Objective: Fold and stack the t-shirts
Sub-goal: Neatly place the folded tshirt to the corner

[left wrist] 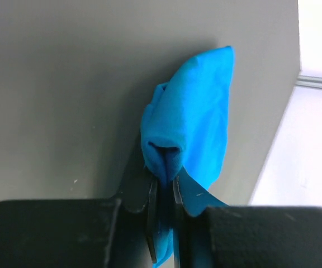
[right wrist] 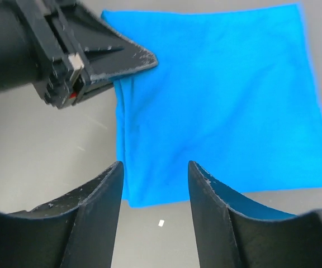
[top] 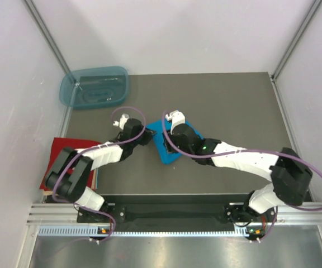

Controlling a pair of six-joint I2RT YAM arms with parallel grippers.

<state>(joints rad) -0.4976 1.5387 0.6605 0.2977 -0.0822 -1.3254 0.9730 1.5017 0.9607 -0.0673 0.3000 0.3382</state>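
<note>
Blue shirt [right wrist: 222, 95] lies folded at the middle of the counter [top: 233, 106], edge pinched by left fingers [left wrist: 136, 192]; right fingers [right wrist: 88, 223] hover wide above. Dragging it one-handed toward the red shirt [top: 66, 149] could undo the fold.

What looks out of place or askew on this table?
Nothing is damaged or spilled. The turquoise t-shirt lies folded but skewed to the table edges, one edge bunched in the shut left gripper. The red t-shirt sits at the table's left edge.
</note>
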